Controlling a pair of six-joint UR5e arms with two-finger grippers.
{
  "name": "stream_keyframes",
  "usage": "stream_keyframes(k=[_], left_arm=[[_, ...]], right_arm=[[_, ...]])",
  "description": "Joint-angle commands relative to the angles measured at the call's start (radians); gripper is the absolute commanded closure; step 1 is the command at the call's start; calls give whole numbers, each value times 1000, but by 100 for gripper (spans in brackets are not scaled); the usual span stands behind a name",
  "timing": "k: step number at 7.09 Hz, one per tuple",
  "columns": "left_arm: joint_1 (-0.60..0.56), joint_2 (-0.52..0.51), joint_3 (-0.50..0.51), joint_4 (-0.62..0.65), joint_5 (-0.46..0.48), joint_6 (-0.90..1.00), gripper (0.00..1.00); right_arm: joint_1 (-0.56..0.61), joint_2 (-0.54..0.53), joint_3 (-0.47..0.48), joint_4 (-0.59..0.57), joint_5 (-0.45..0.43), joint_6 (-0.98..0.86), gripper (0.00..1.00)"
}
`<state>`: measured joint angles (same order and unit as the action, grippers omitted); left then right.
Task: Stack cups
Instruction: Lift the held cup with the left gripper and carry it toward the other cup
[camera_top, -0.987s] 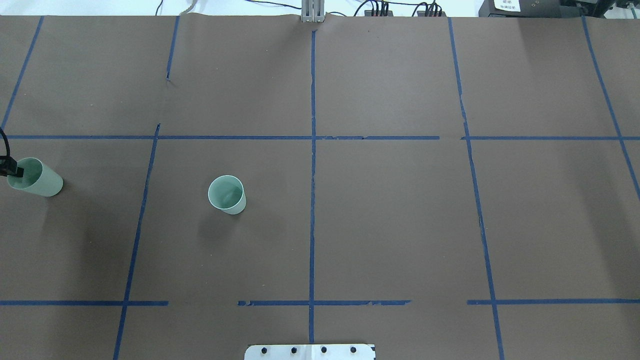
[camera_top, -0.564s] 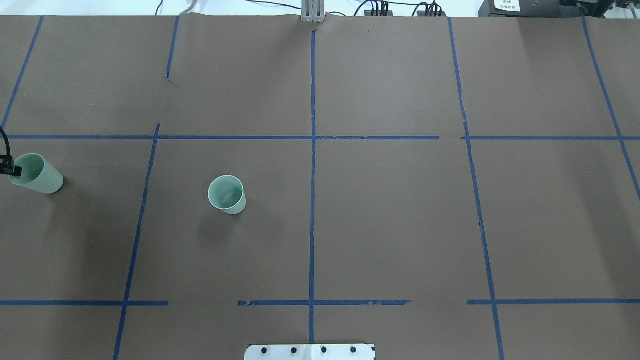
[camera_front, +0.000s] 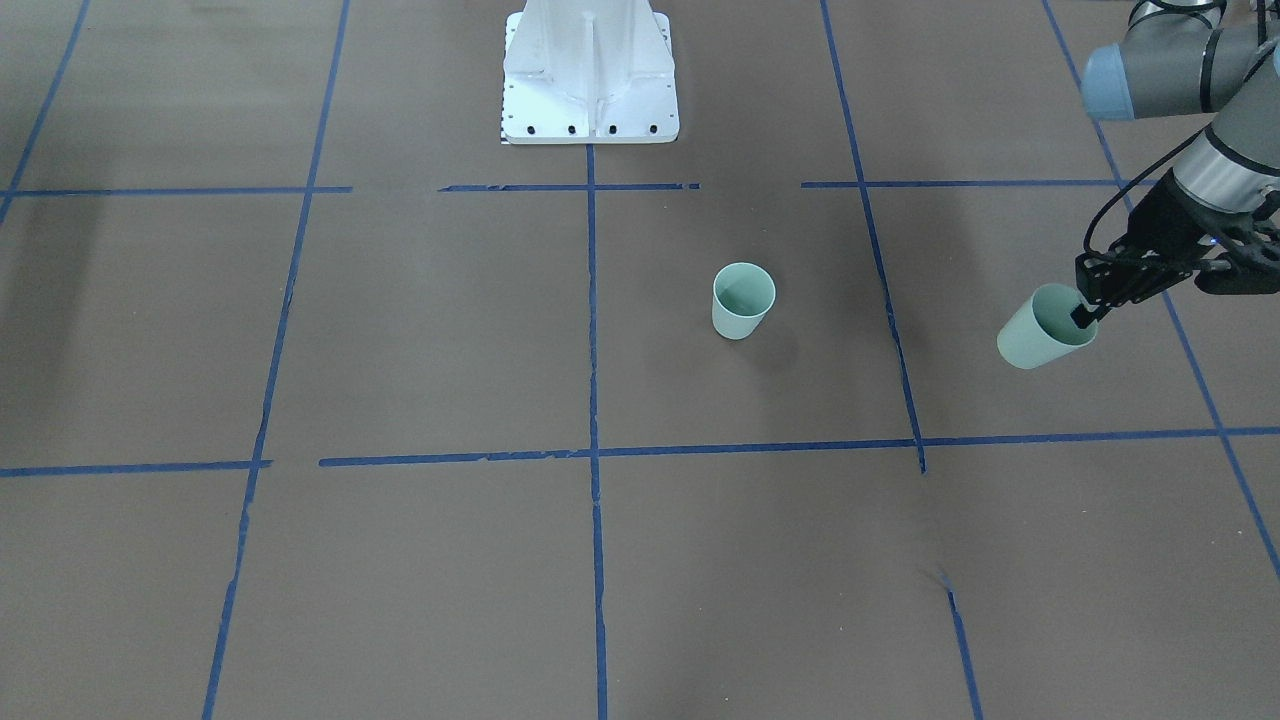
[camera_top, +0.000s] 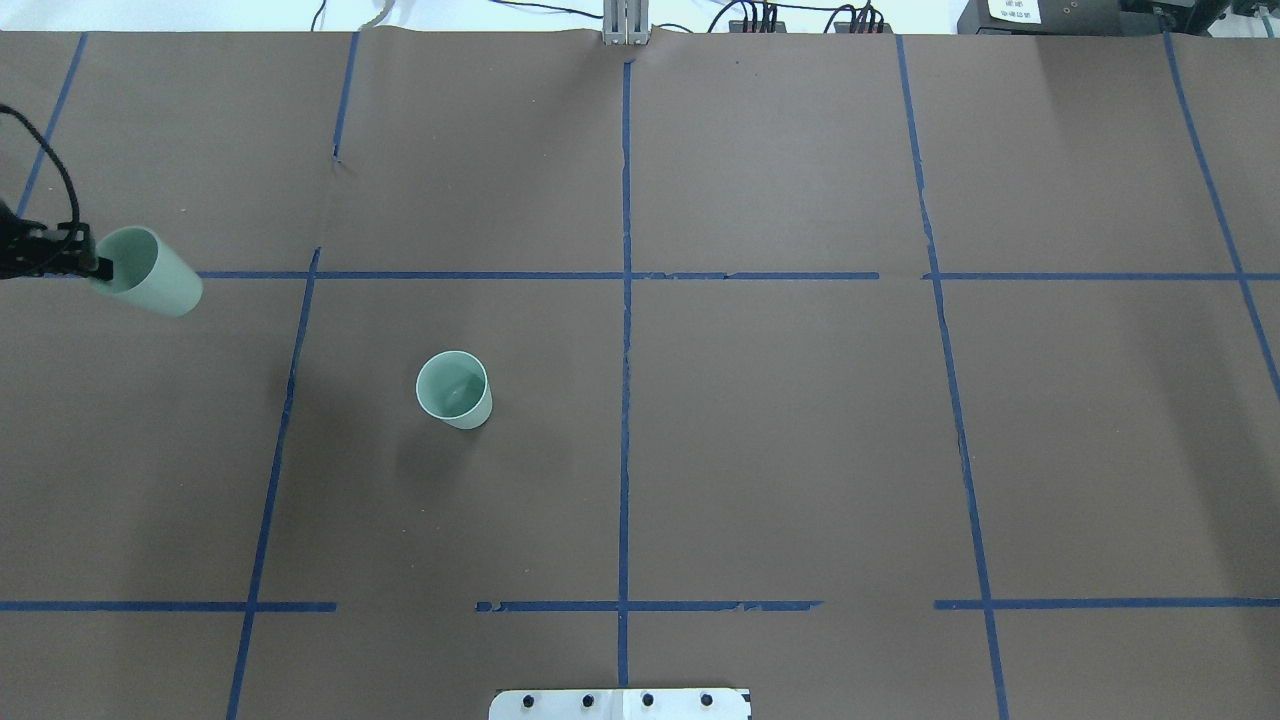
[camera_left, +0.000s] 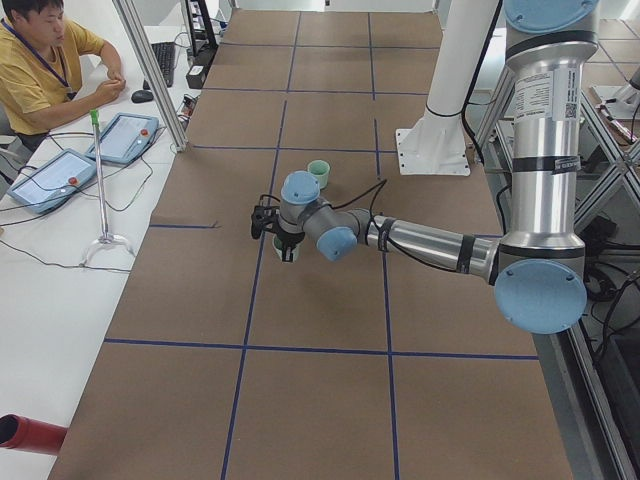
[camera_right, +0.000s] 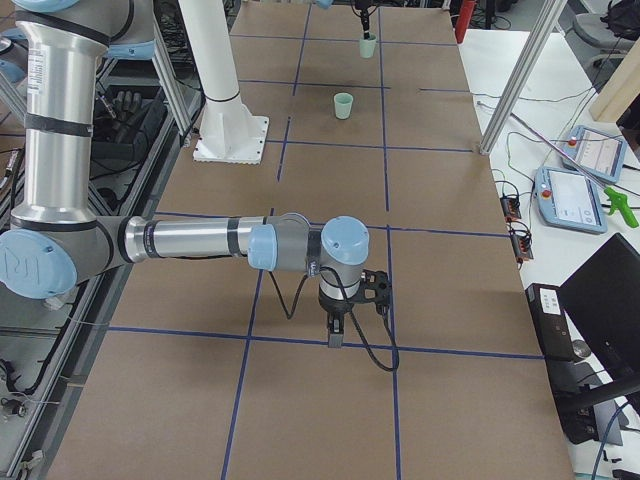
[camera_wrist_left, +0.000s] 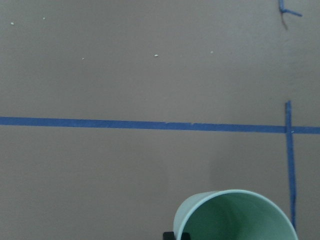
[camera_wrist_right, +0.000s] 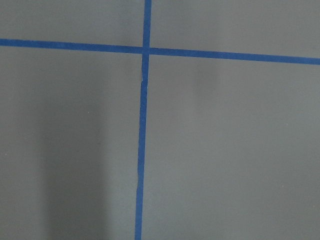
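One pale mint-green cup (camera_top: 455, 390) stands upright and alone on the brown table; it also shows in the front view (camera_front: 742, 300). My left gripper (camera_top: 97, 266) is shut on the rim of the second cup (camera_top: 152, 274), one finger inside it. It holds this cup tilted above the table at the far left, its base pointing toward the standing cup. The held cup also shows in the front view (camera_front: 1042, 341) and the left wrist view (camera_wrist_left: 235, 216). My right gripper (camera_right: 335, 335) shows only in the right side view, over bare table, and I cannot tell whether it is open.
Blue tape lines (camera_top: 625, 300) divide the brown table (camera_top: 800, 450) into squares. The white robot base (camera_front: 590, 80) stands at the near middle edge. An operator (camera_left: 40, 70) sits at a side bench with tablets beyond the table's far edge.
My left gripper has lifted the held cup and carried it away from the robot and slightly toward the table's middle. The standing cup has not moved.
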<state>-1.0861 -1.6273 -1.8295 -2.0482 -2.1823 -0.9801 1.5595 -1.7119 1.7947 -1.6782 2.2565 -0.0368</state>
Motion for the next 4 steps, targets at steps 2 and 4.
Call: stream_keyframes(k=[2, 4], left_arm=[[130, -271, -40, 267, 100, -224, 100], [242, -361, -121, 463, 142, -300, 100]], right_arm=[[1, 0, 0, 0, 0, 0, 0], [1, 0, 0, 0, 0, 0, 0]])
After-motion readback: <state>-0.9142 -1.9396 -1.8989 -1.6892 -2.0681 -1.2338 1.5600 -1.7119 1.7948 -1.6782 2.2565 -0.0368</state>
